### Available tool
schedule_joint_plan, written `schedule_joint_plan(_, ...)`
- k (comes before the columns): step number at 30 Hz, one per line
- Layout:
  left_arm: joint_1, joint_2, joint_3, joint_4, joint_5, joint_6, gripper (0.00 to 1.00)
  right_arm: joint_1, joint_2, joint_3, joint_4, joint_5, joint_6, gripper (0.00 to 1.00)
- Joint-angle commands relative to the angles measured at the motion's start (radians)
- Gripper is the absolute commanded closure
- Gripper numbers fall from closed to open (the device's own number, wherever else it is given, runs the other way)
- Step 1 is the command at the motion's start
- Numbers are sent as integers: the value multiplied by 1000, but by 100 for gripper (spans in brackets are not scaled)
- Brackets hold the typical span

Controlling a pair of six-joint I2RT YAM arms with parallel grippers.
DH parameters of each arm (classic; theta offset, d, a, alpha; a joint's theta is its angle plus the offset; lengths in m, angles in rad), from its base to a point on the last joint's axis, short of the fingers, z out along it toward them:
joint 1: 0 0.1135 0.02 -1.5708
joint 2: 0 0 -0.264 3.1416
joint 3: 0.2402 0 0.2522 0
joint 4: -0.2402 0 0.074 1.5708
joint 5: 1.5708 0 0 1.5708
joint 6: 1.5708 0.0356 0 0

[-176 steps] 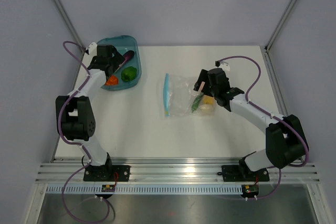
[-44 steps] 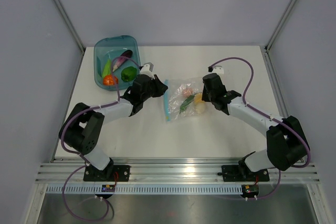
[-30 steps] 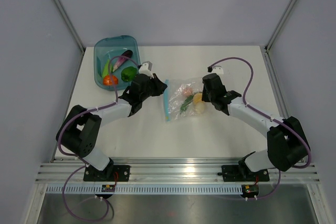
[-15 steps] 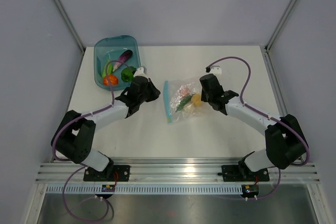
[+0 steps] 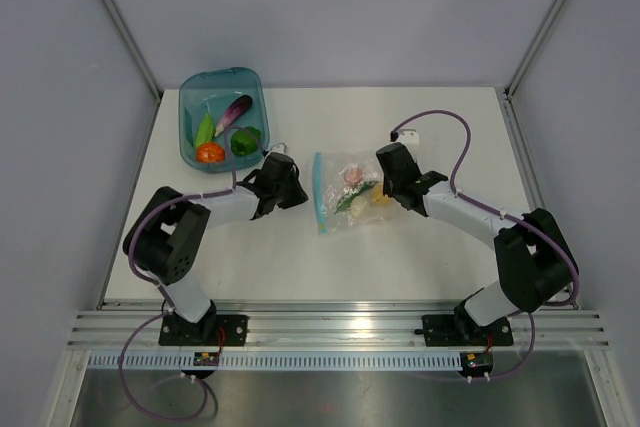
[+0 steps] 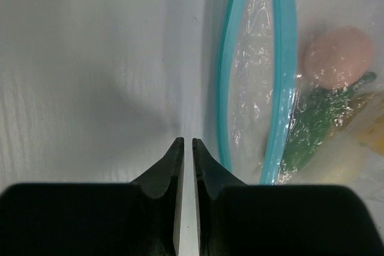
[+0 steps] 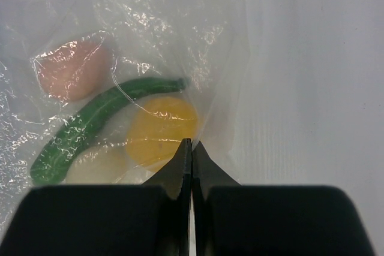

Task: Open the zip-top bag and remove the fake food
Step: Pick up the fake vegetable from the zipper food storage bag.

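Mid-desk, a bit toward the far edge, lies the clear bag (image 5: 345,215), flat, w/ its teal zip strip (image 5: 318,192) on the left side. In the left wrist view the strip's two halves stand apart, so the mouth is open. Inside are a pinkish piece (image 7: 72,70), green pod (image 7: 90,127), yellow lemon (image 7: 159,127) & a whitish piece (image 7: 99,163), all crowded together.

The left gripper (image 6: 185,143) sits low over the desk just beside the strip, not touching it. Its fingers are nearly together w/ only a sliver of gap and nothing between them. The right gripper (image 7: 187,145) is at the bag's opposite end, fingers pressed together on the plastic film right by the lemon.

In the far left corner a teal tub (image 5: 215,85) holds an eggplant (image 5: 235,109), a second pod (image 5: 205,129), a tomato (image 5: 210,153) & a green pepper (image 5: 245,140), well apart from the bag.
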Motion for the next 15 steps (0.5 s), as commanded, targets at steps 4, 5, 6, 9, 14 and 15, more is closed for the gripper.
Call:
schedule_joint_plan(4, 5, 39, 43, 124, 121, -17, 88, -6, 2, 42, 4, 15, 9, 100)
schedule_joint_plan(5, 5, 45, 41, 138, 133, -17, 88, -9, 2, 42, 4, 8, 11, 100)
schedule_joint_plan(6, 5, 52, 40, 154, 163, -15, 88, -9, 5, 44, 3, 7, 11, 100)
schedule_joint_plan(9, 5, 75, 43, 199, 223, -20, 87, -12, 8, 42, 6, -4, 12, 100)
schedule_joint_plan(14, 5, 85, 37, 274, 288, -28, 86, -18, 12, 40, 13, -30, 15, 100)
schedule_joint_plan(15, 5, 81, 32, 296, 293, -25, 83, -21, 15, 40, 15, -35, 15, 100)
